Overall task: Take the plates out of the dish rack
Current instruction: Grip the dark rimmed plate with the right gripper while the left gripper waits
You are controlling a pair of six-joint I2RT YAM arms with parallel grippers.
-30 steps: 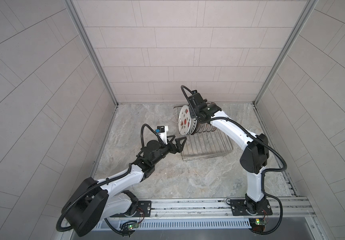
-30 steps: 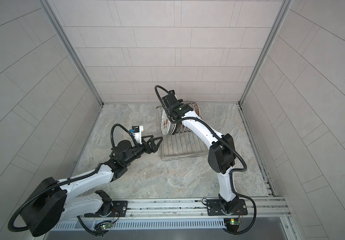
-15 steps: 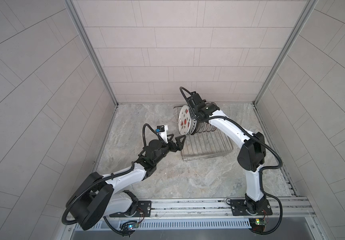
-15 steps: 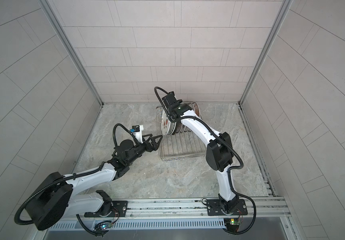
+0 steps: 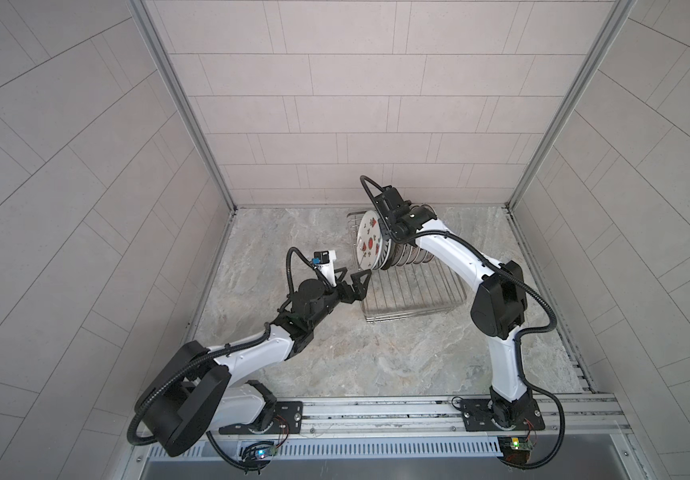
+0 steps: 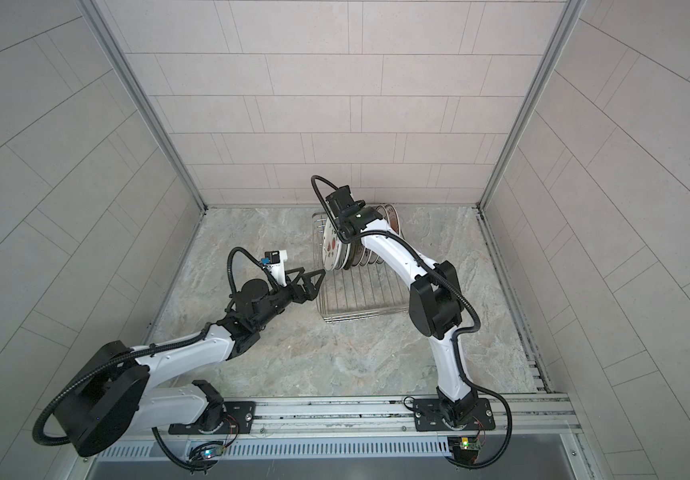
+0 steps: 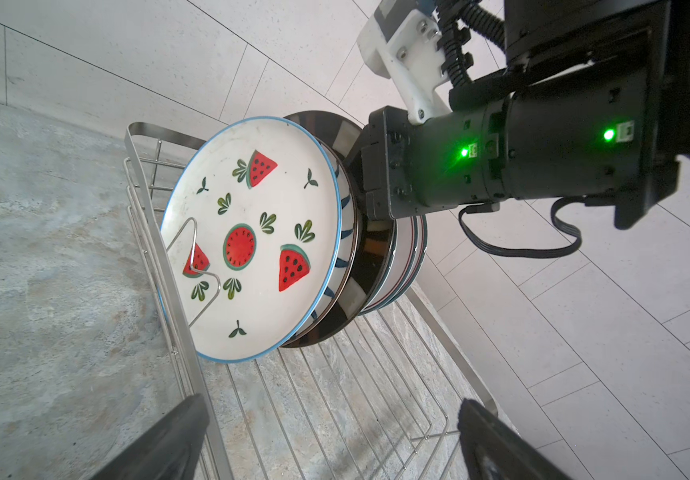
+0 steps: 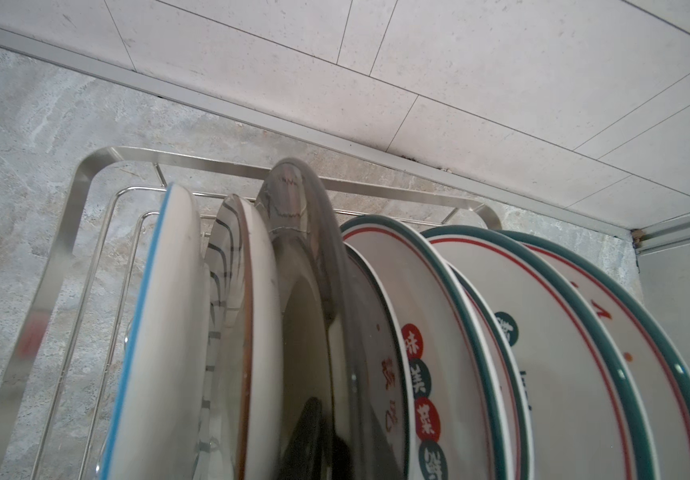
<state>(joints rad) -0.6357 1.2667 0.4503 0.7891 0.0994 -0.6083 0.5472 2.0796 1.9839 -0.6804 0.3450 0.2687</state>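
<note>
Marbled grey bench, tiled walls around. On it, the plates stand on edge in a row at the far end of the dish rack, the watermelon plate foremost. My left hand, fingers wide apart, has barely moved over the last second and sits at the rack's left side, just short of that plate. My right hand is clamped on the rim of the glossy black plate, third in the row.

Left gripper: held nearly in place, the dish rack rim just ahead of its wide-open jaws.
Right arm: elbow swung inward, wrist barely lifted.
</note>
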